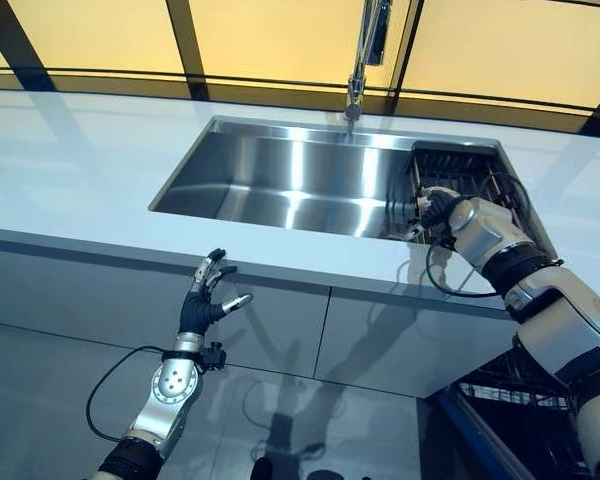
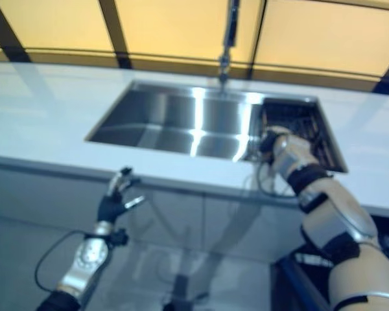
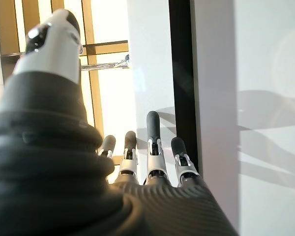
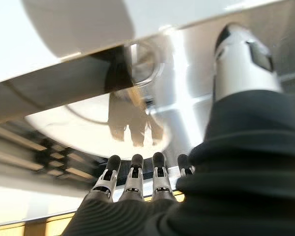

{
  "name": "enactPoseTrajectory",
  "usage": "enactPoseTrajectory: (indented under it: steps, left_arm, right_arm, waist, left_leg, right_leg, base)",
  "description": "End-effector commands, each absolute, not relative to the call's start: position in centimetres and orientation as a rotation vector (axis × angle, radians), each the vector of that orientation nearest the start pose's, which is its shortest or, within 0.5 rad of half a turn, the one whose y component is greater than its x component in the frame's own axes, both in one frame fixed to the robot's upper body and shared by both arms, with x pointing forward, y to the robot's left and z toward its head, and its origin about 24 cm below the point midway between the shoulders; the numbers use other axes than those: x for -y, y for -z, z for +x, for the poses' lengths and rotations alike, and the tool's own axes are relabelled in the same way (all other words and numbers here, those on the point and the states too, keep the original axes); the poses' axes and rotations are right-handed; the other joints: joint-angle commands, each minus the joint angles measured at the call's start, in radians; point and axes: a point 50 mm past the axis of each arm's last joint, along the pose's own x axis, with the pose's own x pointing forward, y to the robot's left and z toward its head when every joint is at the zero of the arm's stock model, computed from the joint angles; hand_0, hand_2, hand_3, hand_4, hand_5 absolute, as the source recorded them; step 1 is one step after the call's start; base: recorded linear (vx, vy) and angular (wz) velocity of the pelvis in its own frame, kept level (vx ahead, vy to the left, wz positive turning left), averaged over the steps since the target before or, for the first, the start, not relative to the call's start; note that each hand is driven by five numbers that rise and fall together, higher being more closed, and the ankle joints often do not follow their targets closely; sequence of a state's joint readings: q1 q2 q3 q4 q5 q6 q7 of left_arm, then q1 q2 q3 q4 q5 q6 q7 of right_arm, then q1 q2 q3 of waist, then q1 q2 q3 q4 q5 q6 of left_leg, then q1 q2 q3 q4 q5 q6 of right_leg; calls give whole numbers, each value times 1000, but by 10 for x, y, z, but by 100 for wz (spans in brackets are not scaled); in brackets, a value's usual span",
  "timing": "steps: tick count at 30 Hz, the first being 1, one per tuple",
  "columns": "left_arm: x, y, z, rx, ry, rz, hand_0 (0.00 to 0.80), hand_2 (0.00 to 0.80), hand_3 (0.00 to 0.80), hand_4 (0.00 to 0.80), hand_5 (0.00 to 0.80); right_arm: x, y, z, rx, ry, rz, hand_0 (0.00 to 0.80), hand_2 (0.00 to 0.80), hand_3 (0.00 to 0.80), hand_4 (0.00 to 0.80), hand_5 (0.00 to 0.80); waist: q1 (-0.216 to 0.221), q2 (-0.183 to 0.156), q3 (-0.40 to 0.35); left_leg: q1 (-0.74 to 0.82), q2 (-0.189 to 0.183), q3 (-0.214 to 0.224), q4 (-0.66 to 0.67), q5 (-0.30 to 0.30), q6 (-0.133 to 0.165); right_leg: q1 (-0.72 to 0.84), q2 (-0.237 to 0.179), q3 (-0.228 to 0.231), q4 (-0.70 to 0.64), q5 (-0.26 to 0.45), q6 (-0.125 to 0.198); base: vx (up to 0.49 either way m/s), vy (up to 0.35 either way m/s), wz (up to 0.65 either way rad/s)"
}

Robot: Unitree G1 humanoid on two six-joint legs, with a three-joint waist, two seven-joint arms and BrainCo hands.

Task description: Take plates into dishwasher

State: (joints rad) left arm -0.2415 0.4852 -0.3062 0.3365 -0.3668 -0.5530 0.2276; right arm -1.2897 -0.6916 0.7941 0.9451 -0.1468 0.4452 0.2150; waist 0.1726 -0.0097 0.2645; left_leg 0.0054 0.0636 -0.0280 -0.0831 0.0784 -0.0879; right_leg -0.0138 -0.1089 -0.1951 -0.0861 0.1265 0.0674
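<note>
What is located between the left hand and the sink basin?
In the left eye view, the white countertop's front edge lies between the left hand and the sink; nothing stands on that strip.

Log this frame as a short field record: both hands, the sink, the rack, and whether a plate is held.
left hand: open, raised in front of the cabinet fronts, holding nothing
right hand: open, reaching into the rack at the sink's right end
sink: steel, set in the white counter, faucet behind it
plate: white, lying just past the right hand's fingers, not gripped
dishwasher basket: lower right, under the right arm
</note>
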Motion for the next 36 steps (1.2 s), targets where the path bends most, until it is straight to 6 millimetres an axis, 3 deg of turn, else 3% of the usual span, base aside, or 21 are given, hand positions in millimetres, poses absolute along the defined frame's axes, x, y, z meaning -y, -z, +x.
enactPoseTrajectory:
  steps: [1, 13, 23, 28, 36]
  left_arm:
    - [-205, -88, 291, 388, -11, 123, 0, 0, 0, 0, 0]
    - [-212, -83, 286, 380, -30, 127, 0, 0, 0, 0, 0]
    - [-211, -82, 284, 382, -36, 129, 0, 0, 0, 0, 0]
    - [-211, -83, 283, 394, -52, 125, 0, 0, 0, 0, 0]
    - [-212, -83, 280, 405, -56, 120, 0, 0, 0, 0, 0]
  right_arm:
    - [259, -276, 405, -301, 236, -1349, 0, 0, 0, 0, 0]
    - [241, -298, 400, -155, 204, -1354, 0, 0, 0, 0, 0]
    - [234, -289, 399, -132, 150, -1366, 0, 0, 0, 0, 0]
    - [220, -288, 398, -26, 139, -1483, 0, 0, 0, 0, 0]
    - [219, -278, 393, 11, 114, -1614, 0, 0, 0, 0, 0]
  waist:
    - [-20, -47, 10]
    - [-46, -53, -2]
    - [-50, -52, 2]
    - [-51, -43, 15]
    - [-53, -37, 27]
  left_leg:
    - [4, -22, 13, -4, -3, 30]
    - [10, -17, 29, -4, -8, 27]
    - [12, -15, 34, -4, -8, 28]
    - [3, -19, 31, -4, -7, 31]
    - [-7, -21, 32, -2, -7, 35]
  right_leg:
    - [17, -39, 42, 17, 9, 36]
    - [18, -36, 56, 16, 4, 35]
    - [19, -37, 59, 18, 1, 34]
    - [8, -37, 60, 20, 1, 35]
    - [-3, -41, 58, 24, 0, 38]
  base:
    - [0, 0, 0]
    - [4, 2, -3]
    - [0, 0, 0]
    - [-27, 3, 0]
    - [0, 0, 0]
